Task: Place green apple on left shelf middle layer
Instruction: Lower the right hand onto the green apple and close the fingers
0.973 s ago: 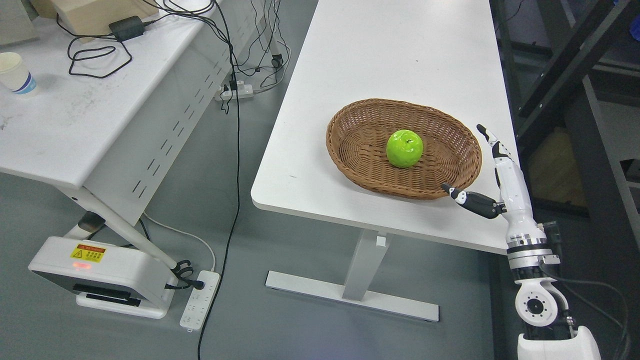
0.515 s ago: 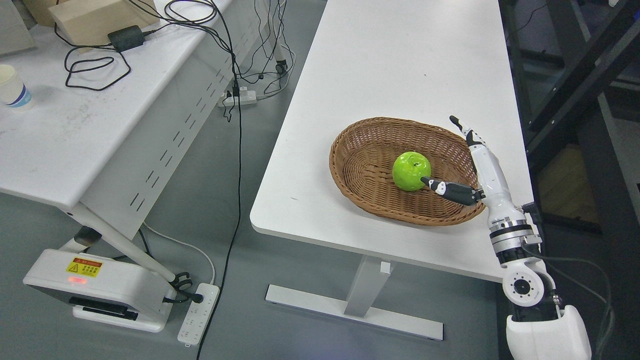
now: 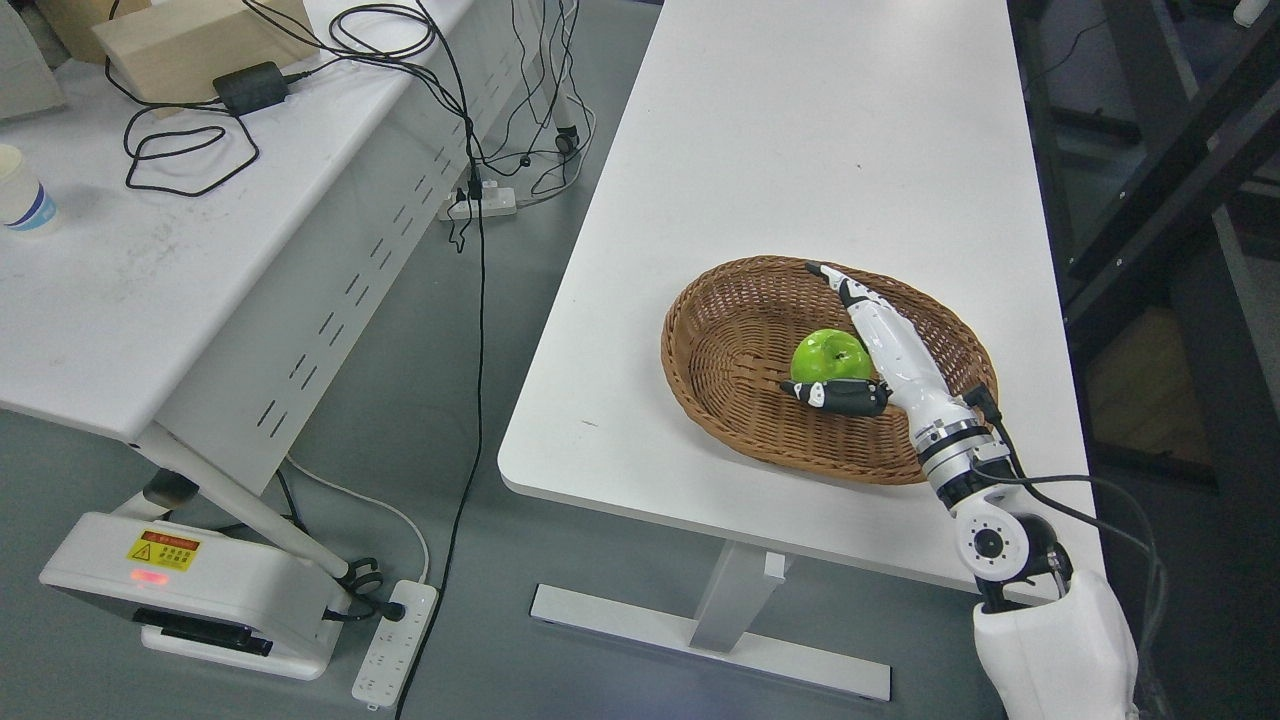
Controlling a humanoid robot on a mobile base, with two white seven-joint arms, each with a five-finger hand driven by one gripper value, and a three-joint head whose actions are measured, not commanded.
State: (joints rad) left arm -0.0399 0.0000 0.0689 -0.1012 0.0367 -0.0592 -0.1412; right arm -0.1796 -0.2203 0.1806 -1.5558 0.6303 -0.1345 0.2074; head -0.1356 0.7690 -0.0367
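Observation:
A green apple (image 3: pixel 825 353) lies in a brown wicker basket (image 3: pixel 728 340) on the white table (image 3: pixel 800 150). My right hand (image 3: pixel 815 330) reaches into the basket from the lower right. Its fingers (image 3: pixel 880 322) lie straight over the apple's right side and its dark thumb (image 3: pixel 835 395) crosses in front of the apple. The hand is spread around the apple and has not closed on it. The left arm is out of view.
A dark shelf frame (image 3: pixel 1150 180) stands at the right of the table. A second white desk (image 3: pixel 150 230) at the left carries cables, a cardboard box and a paper cup (image 3: pixel 20 195). Power strips and cables lie on the grey floor between the tables.
My right hand has moved left and forward from the basket's right rim to around the apple. The camera view has shifted a little too.

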